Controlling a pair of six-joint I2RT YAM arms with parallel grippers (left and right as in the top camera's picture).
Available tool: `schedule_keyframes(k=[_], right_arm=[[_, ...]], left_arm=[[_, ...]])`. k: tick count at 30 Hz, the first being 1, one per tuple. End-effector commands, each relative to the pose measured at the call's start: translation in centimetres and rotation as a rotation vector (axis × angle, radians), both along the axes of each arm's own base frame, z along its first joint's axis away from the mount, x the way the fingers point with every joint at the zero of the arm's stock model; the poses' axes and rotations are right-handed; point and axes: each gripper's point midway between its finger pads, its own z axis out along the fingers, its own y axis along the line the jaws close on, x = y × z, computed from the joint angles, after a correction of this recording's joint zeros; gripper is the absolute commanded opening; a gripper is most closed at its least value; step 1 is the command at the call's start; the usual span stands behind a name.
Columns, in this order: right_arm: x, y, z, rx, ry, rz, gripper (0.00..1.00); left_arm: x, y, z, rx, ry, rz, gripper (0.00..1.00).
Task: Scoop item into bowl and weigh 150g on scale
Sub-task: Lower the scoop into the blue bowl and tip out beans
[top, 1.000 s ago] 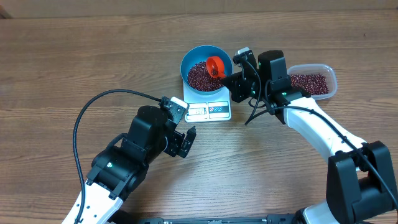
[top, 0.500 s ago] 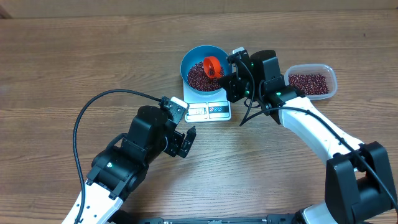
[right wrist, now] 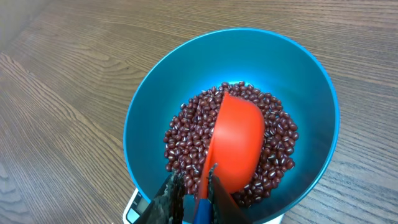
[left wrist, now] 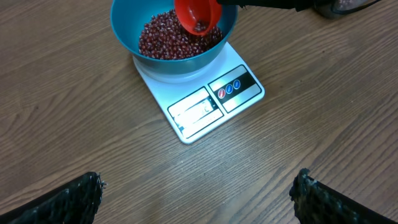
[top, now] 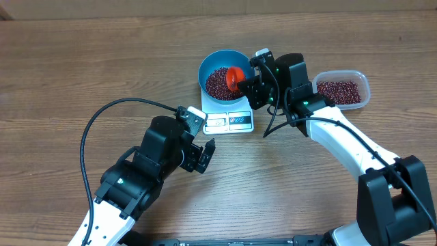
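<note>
The blue bowl (top: 205,65) (left wrist: 124,25) (right wrist: 161,93) stands on the white scale (top: 229,121) (left wrist: 211,102) and holds a heap of dark red beans (top: 217,82) (left wrist: 161,37) (right wrist: 186,137). My right gripper (top: 247,85) (right wrist: 194,183) is shut on the blue handle of the red scoop (top: 234,76) (left wrist: 198,14) (right wrist: 239,140). The scoop hangs tipped on its side over the beans inside the bowl. My left gripper (top: 205,156) (left wrist: 199,196) stands open over bare table, in front of the scale.
A clear plastic tub (top: 341,90) with more beans sits right of the bowl, behind my right arm. The left arm's black cable (top: 102,116) loops over the table at the left.
The right gripper has barely moved at the bowl's rim, and the scoop has rolled over above the beans. The left arm has not moved.
</note>
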Motion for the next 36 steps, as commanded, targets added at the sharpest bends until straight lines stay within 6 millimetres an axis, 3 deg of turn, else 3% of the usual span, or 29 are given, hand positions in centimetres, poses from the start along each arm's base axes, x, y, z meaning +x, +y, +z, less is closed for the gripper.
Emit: schedule_keyframes(k=[1,3,18,28,36], right_arm=[[0.8,0.4,1.3,0.007,-0.035,-0.002,0.13],[0.8,0.4,1.3,0.007,-0.036,-0.002,0.04],[1.9,0.5,1.7,-0.007,-0.109,0.004,0.04],[2.5,0.6,-2.2,-0.131,-0.147,0.091,0.04],[2.7,0.6,-2.3,-0.198,-0.224,0.157,0.04]], left_arm=[[-0.1,-0.4,0.0,-0.018,0.008,-0.003,0.99],[-0.1,-0.4,0.0,-0.018,0.008,-0.003,0.99],[-0.1,-0.4,0.0,-0.018,0.008,-0.003,0.99],[-0.1,-0.4,0.0,-0.018,0.008,-0.003,1.0],[-0.1,-0.4,0.0,-0.018,0.008,-0.003,1.0]])
